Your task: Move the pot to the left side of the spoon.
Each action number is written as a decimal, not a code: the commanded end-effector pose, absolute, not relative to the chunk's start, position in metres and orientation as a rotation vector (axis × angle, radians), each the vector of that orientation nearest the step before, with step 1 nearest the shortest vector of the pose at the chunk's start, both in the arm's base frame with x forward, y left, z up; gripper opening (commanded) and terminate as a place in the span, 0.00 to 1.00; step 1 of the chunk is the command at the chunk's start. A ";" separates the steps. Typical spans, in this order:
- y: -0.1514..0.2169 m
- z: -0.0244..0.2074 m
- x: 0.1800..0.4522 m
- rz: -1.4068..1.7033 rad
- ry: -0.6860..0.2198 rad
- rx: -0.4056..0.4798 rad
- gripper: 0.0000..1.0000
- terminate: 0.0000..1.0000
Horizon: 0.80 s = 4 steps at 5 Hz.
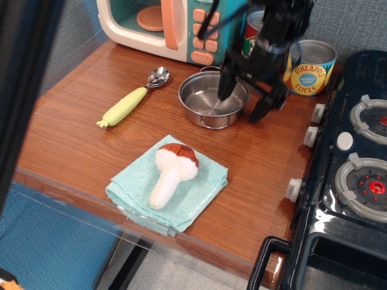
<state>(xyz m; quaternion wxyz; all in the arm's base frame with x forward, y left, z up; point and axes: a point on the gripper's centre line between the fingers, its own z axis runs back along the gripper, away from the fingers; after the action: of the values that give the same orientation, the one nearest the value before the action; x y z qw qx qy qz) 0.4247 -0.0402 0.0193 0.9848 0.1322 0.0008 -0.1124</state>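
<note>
Fingers [225, 89] being held spread, nothing grasped: gripper [242, 100] being straddled over pot [213, 99] right rim for pinch. Pot being kept right of spoon [132, 96], near microwave [171, 25].

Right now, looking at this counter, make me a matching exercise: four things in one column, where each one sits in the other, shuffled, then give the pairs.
Things:
1. pot
2. spoon
3. toy mushroom
4. pineapple can

Places:
A. lying on the light green cloth
B. at the back, beside the black stove
C. bare wood near the left of the counter, metal bowl toward the toy microwave
D. under the open tool, one finger over its inside

Pairs: 1-D, 2-C, 3-A, 4-B
</note>
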 end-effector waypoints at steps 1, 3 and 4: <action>-0.024 0.022 0.428 -0.175 -0.016 0.260 1.00 0.00; -0.018 0.027 0.425 -0.179 -0.048 0.222 0.00 0.00; -0.018 0.044 0.418 -0.180 -0.091 0.183 0.00 0.00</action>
<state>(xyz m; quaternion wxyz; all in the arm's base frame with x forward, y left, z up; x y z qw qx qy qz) 0.4144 -0.0235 0.0163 0.9912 0.0864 -0.0111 -0.0993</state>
